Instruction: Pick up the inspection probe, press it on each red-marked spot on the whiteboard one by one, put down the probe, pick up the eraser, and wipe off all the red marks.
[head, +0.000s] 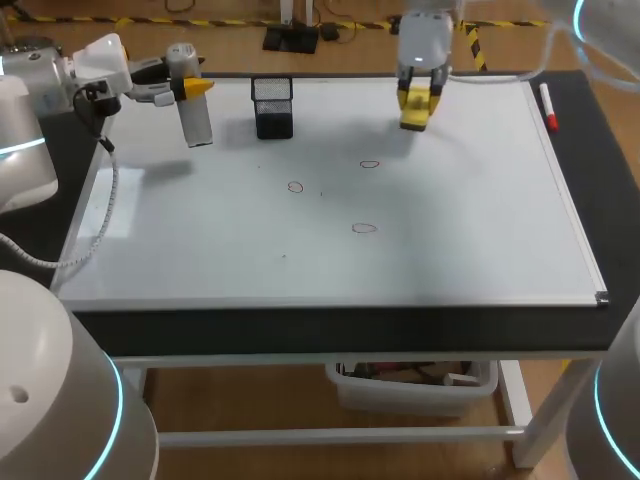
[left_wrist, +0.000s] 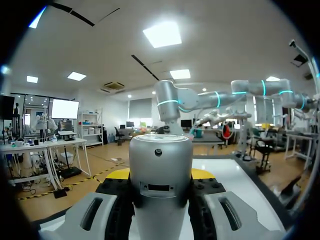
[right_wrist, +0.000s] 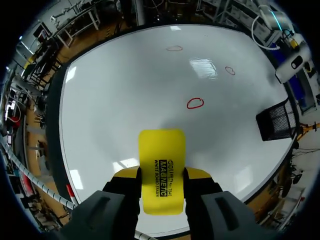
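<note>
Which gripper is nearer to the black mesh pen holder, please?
Left. The left gripper hovers close beside the black mesh pen holder; the right gripper, gripping the yellow eraser, is farther off.

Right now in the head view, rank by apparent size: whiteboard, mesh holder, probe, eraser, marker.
1. whiteboard
2. probe and mesh holder: look about alike, so not ranked against each other
3. eraser
4. marker

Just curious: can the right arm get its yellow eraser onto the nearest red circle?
Probably yes. The right gripper holds the eraser above bare whiteboard, nothing lies before the nearest red circle, and the mesh holder stands aside.
</note>
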